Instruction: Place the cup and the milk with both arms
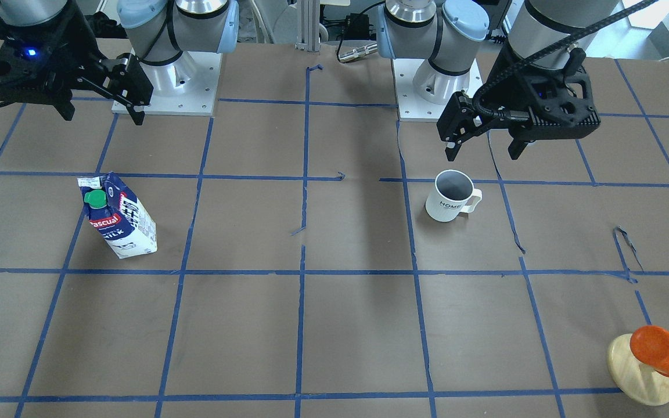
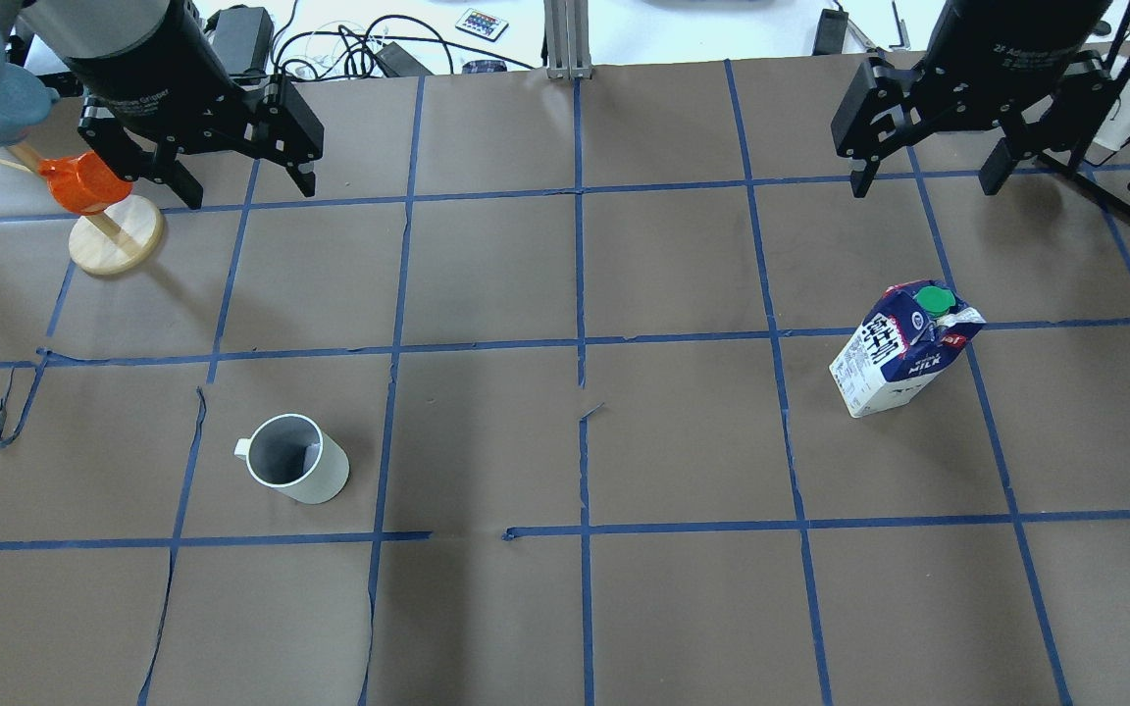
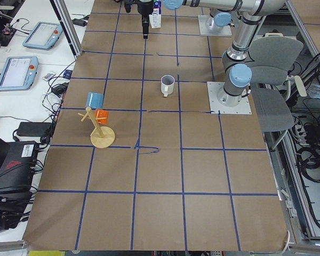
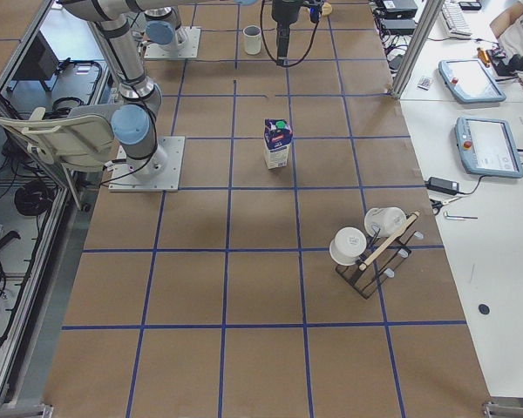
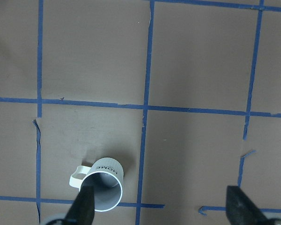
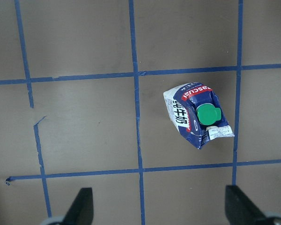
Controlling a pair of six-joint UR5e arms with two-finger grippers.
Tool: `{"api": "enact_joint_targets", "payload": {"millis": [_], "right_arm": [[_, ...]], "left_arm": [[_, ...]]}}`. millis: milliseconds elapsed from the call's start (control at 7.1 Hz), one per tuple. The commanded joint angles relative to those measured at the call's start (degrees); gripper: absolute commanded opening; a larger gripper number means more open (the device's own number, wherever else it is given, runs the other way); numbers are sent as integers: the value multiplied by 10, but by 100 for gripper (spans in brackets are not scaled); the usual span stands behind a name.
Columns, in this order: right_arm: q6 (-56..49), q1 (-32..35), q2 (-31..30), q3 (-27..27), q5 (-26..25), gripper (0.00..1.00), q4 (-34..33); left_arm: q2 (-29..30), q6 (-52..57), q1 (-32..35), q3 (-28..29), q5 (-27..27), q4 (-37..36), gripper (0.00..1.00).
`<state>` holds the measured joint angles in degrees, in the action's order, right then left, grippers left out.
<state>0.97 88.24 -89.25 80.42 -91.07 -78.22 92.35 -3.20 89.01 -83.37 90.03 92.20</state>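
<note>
Barely started. Yet to grasp: the cup (image 2: 295, 459), upright near the wooden stand (image 2: 114, 245), and the milk (image 2: 903, 363), upright well apart from that stand. Left gripper (image 2: 246, 191) and right gripper (image 2: 926, 186) both splayed, empty.

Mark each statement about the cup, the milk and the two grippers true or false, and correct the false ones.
The cup stands upright on the table. True.
The left gripper is shut on the cup. False: it is open and apart from the cup.
The milk has a green cap. True.
The milk lies on its side. False: it stands upright.
The right gripper is open and holds nothing. True.
</note>
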Motion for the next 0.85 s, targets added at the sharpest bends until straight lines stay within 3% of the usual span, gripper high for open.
{"api": "enact_joint_targets", "payload": {"millis": [0,282,704], "right_arm": [[0,0,0,0,1,100,0],[0,0,0,0,0,100,0],[1,-1,1,0,0,100,-5]], "left_arm": [[5,10,-2,0,8,0,100],[11,13,-6,-42,8,-8,100],[4,56,-37,-252,12,-139,100]]}}
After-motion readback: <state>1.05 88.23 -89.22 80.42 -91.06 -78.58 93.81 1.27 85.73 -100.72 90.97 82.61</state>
